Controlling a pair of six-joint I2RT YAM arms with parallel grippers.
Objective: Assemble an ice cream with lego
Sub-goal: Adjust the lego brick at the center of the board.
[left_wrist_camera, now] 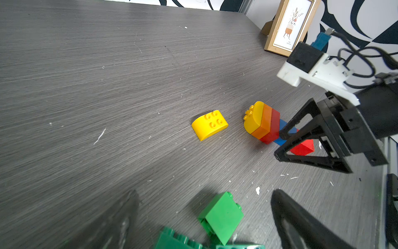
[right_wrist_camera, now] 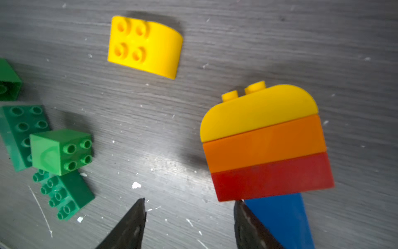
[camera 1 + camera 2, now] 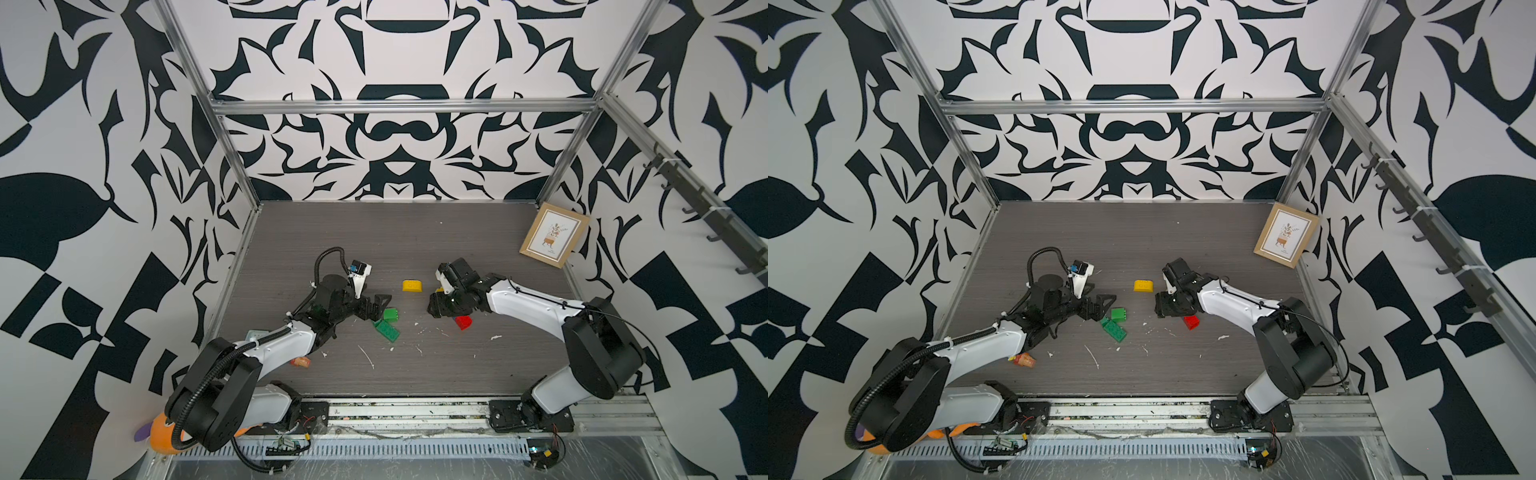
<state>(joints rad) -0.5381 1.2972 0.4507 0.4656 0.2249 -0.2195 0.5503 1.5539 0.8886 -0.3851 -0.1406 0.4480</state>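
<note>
Lying flat, lego stack point(image 2: 265, 146), blue end point(image 2: 284, 215) at spread right tool point(image 2: 189, 201), yellow dome point(image 2: 258, 114) pointing away.

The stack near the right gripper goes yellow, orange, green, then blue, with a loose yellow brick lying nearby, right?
No, the third layer is red, not green: the stack goes yellow, orange, red, then blue, as the right wrist view shows. The loose yellow brick does lie nearby.
</note>
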